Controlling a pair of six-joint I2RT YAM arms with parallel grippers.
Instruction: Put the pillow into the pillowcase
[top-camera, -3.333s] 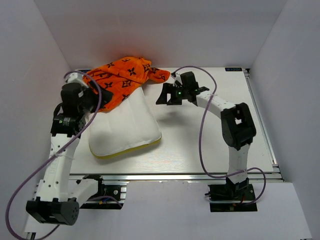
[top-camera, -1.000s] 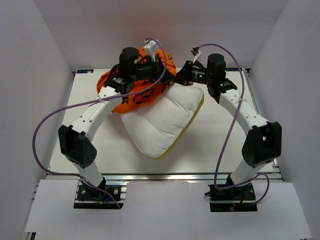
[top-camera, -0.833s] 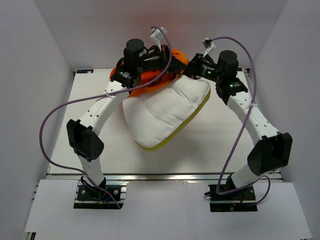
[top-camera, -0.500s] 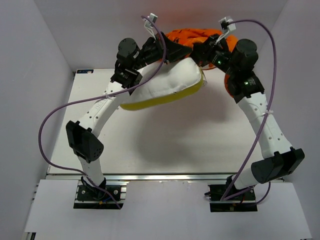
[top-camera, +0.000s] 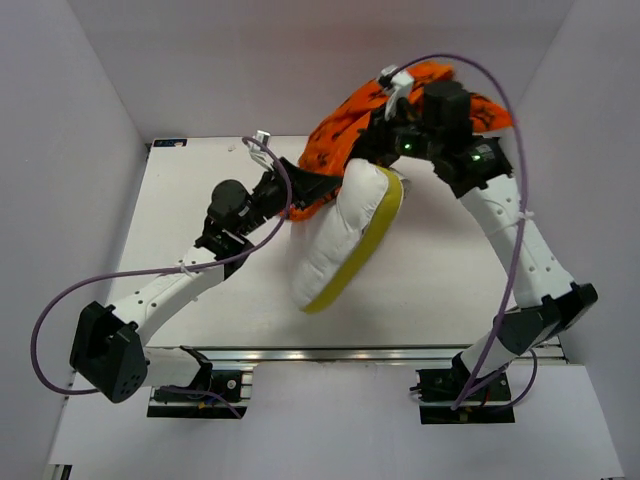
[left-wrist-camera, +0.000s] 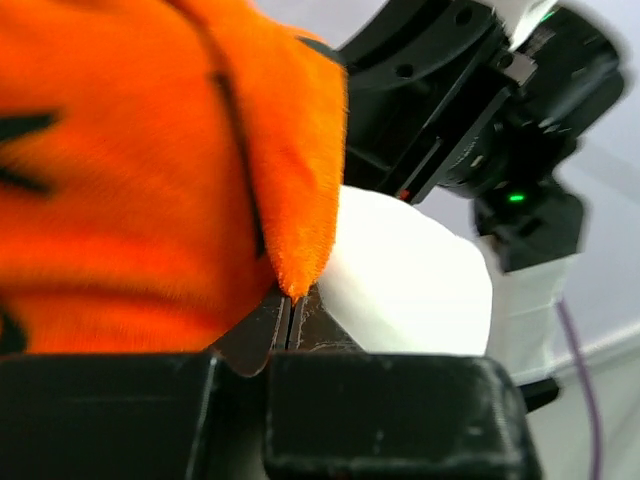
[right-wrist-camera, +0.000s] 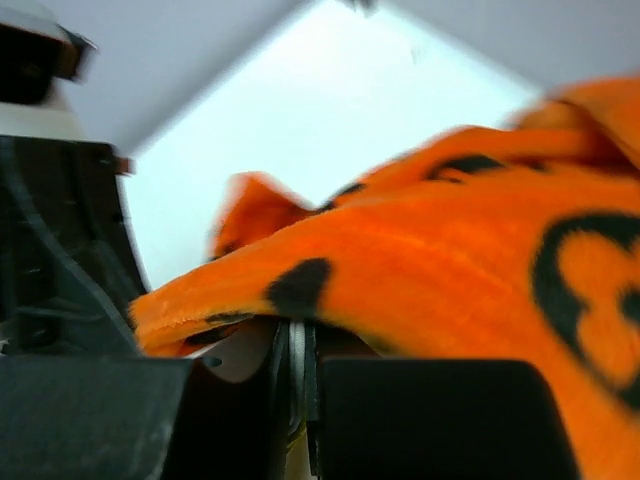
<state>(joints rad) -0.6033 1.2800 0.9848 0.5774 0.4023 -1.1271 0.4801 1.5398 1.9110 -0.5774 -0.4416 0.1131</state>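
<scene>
The orange pillowcase (top-camera: 345, 135) with black motifs hangs bunched in the air at the back, covering the top end of the white pillow (top-camera: 345, 235). The pillow hangs below it, tilted on edge, yellow band facing right, its lower end near the table. My left gripper (top-camera: 318, 188) is shut on the pillowcase's lower left edge; in the left wrist view the fabric tip (left-wrist-camera: 295, 270) is pinched between the closed jaws, white pillow (left-wrist-camera: 410, 290) behind. My right gripper (top-camera: 385, 140) is shut on the pillowcase higher up; orange cloth (right-wrist-camera: 430, 290) drapes over its jaws.
The white table (top-camera: 450, 290) lies below, enclosed by white walls at the back and both sides. The right arm (top-camera: 510, 230) arches high over the table's right half. The left arm (top-camera: 180, 285) reaches high across the left half. Purple cables loop from both arms.
The left gripper has dropped and pulled back toward the near left with its pillowcase edge. The pillow has swung from level at the back to hanging tilted. The right gripper stayed high.
</scene>
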